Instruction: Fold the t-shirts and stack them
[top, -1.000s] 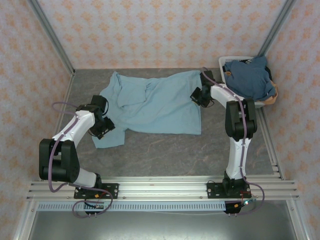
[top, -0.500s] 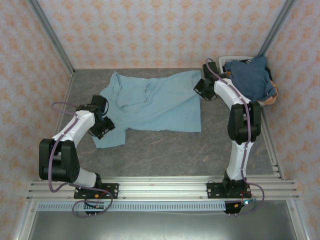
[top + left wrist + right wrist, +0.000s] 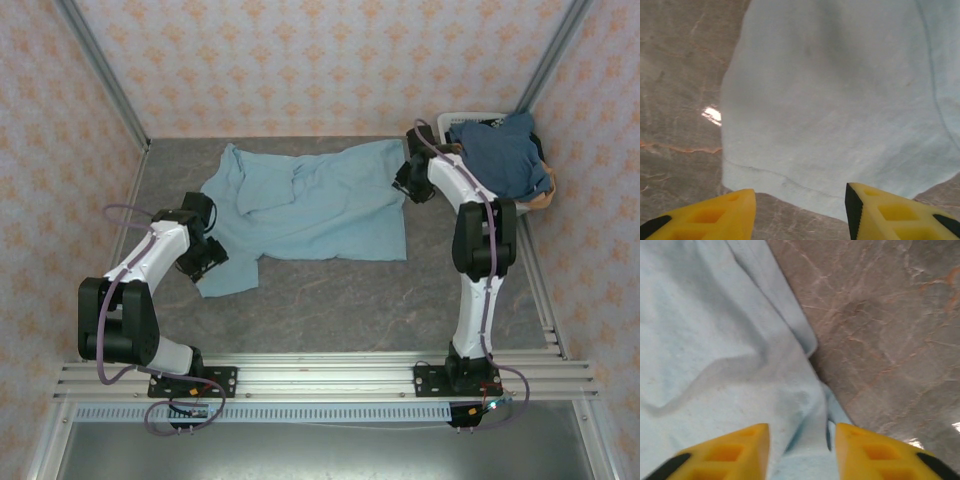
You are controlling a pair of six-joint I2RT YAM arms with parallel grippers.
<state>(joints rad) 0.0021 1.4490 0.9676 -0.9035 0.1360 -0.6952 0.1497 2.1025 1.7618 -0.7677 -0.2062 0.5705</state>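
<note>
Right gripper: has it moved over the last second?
Yes. The right gripper moved farther back and slightly rightward, closer to the white basket.

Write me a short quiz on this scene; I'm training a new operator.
1. True or false: the light-blue t-shirt lies spread on the table.
2. Where is the dark-blue t-shirt? A in the white basket; B flat on the table; C draped over the left arm.
3. Which pincer is at the light-blue t-shirt's edge nearest the white basket?
Key: 1 true; 2 A; 3 the right pincer.
</note>
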